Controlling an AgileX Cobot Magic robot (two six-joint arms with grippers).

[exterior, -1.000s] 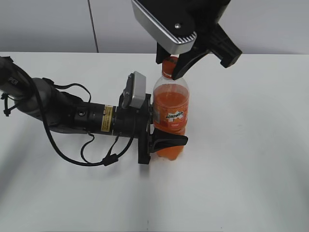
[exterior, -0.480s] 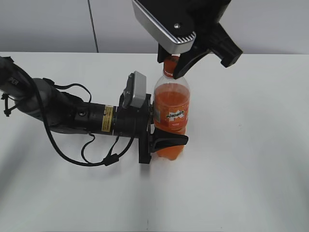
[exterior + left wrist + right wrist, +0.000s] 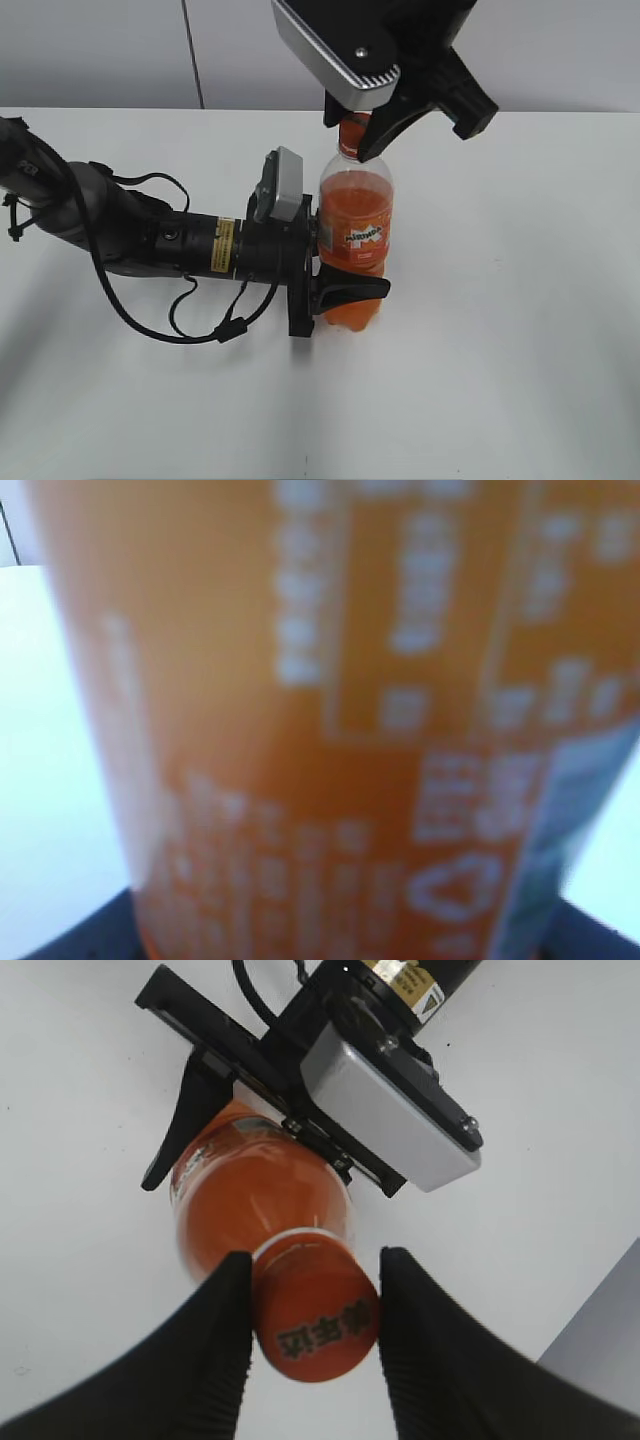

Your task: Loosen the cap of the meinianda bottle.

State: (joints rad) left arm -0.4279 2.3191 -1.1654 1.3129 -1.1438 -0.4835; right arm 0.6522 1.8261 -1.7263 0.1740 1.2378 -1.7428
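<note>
Right wrist view: hand (image 3: 312, 1335) opens around cap (image 3: 315, 1328).

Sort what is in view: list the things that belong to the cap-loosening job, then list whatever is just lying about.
Part of the job:
- meinianda bottle, standing upright
- cap
- left gripper, clamped around the bottle's body
- right gripper, fingers on either side of the cap

Just lying about:
- nothing loose; only the white table
</note>
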